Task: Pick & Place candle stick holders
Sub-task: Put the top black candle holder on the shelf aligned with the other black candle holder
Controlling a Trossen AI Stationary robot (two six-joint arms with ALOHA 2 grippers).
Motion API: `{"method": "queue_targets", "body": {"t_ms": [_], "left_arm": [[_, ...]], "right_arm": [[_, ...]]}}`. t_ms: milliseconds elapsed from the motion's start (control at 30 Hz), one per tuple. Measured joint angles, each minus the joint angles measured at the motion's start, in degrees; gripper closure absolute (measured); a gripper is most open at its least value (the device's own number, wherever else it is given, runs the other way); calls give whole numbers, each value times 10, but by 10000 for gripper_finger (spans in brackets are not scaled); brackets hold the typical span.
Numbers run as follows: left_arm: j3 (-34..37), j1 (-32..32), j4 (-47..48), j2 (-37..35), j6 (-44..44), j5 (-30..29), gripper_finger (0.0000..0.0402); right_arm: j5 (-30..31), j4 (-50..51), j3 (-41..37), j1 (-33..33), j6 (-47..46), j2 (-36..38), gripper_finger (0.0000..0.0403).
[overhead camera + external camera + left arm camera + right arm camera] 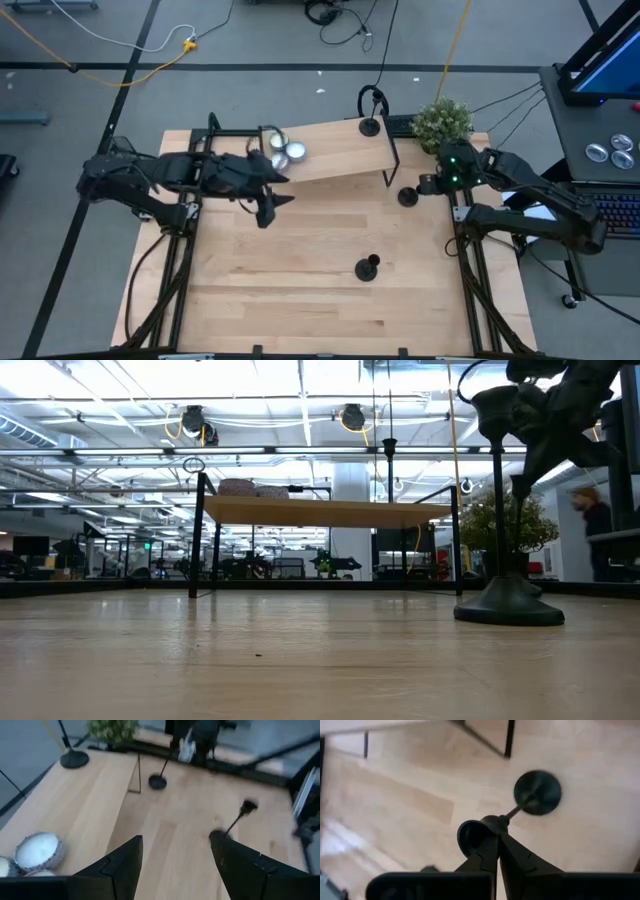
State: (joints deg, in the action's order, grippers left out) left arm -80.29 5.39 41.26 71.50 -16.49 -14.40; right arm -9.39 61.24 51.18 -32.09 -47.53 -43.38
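Person (596, 510) (far right) blurred.

Bright overhead ceiling lights (300, 380); soft shadows; left wrist view motion-blurred.

Light wood-plank table (300, 290) w/ raised pale wooden shelf (330, 150) on thin black legs at far edge. On table: small matte-black candle stick holder (368, 268) near-centre, another (407, 196) right by shelf leg. On shelf: third holder (370, 126), silver tealight cups (288, 150).
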Motion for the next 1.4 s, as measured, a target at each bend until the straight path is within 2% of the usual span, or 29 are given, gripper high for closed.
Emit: {"method": "queue_targets", "body": {"t_ms": [167, 367, 467, 733, 1000, 1167, 1400], "left_arm": [[1, 6, -13, 32, 39, 7, 160], [1, 5, -42, 71, 59, 27, 160], [1, 5, -43, 77, 78, 31, 160], [-1, 2, -117, 103, 109, 29, 160], [0, -7, -202, 145, 114, 39, 160], [-9, -12, -212, 169, 108, 66, 160], [-85, -14, -174, 223, 110, 89, 160]], "right_arm": [[-45, -8, 11, 22, -14, -1, 402], [-44, -17, 55, 43, -28, 0, 402], [-67, -38, 81, 56, -40, 0, 402], [-119, -163, 113, 116, -102, -16, 402], [-124, -290, 113, 187, -125, -80, 402], [-149, -365, 113, 206, -134, -121, 402], [-178, -447, 113, 213, -144, -167, 402]]}}
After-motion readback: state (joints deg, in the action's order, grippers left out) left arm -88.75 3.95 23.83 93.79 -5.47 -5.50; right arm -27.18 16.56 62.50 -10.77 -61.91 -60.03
